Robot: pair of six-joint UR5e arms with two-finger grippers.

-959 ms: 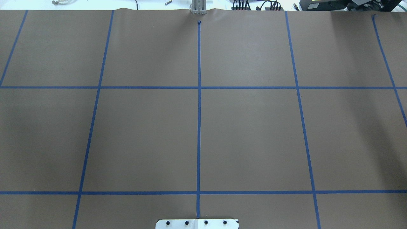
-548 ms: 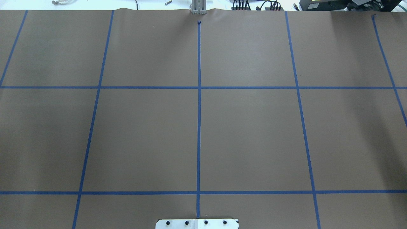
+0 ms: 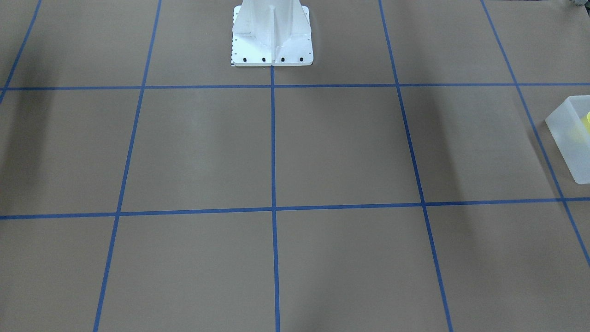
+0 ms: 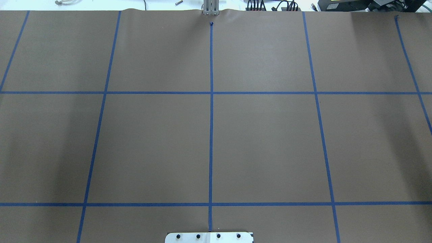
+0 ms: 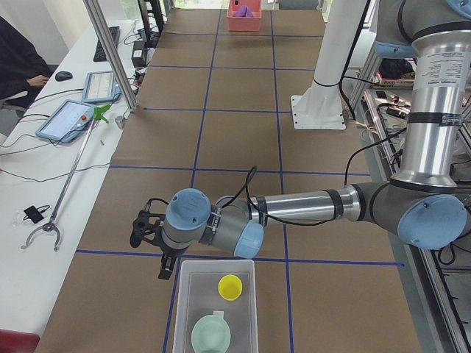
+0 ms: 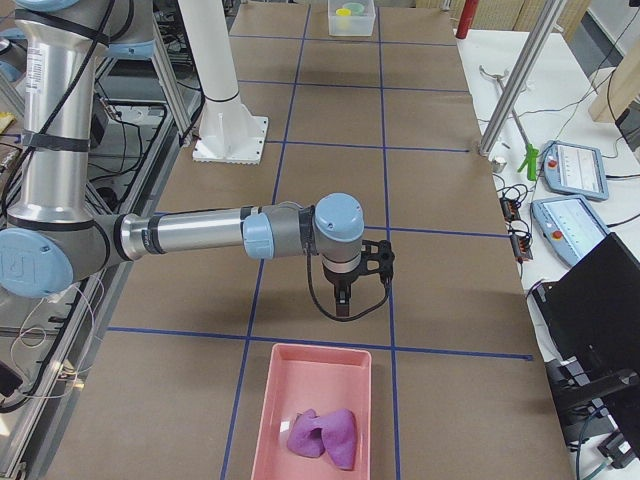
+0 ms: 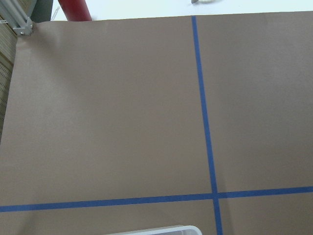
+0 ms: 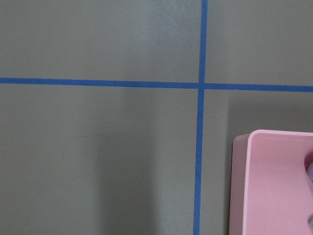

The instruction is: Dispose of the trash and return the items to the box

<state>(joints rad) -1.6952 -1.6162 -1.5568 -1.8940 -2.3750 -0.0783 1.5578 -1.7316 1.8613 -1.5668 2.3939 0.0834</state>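
Note:
The frosted-white box [image 5: 193, 305] sits at my left end of the table, with the yellow cup [image 5: 231, 287] and the mint-green bowl [image 5: 211, 334] inside. The box also shows in the front view [image 3: 569, 143], the left wrist view [image 7: 161, 230] and, far off, the right side view [image 6: 351, 18]. My left gripper [image 5: 166, 265] hangs just outside the box's far left corner, and I cannot tell whether it is open. My right gripper [image 6: 342, 300] hangs over bare table just short of the pink tray [image 6: 318, 395], which holds crumpled purple trash [image 6: 325, 437]. I cannot tell its state either.
The white robot pedestal [image 3: 272, 37] stands at the table's middle edge. The pink tray's corner shows in the right wrist view [image 8: 269, 181]. Tablets, cables and a grabber tool [image 5: 55, 202] lie on the white side table. A grey post [image 5: 110, 51] stands at the table's edge.

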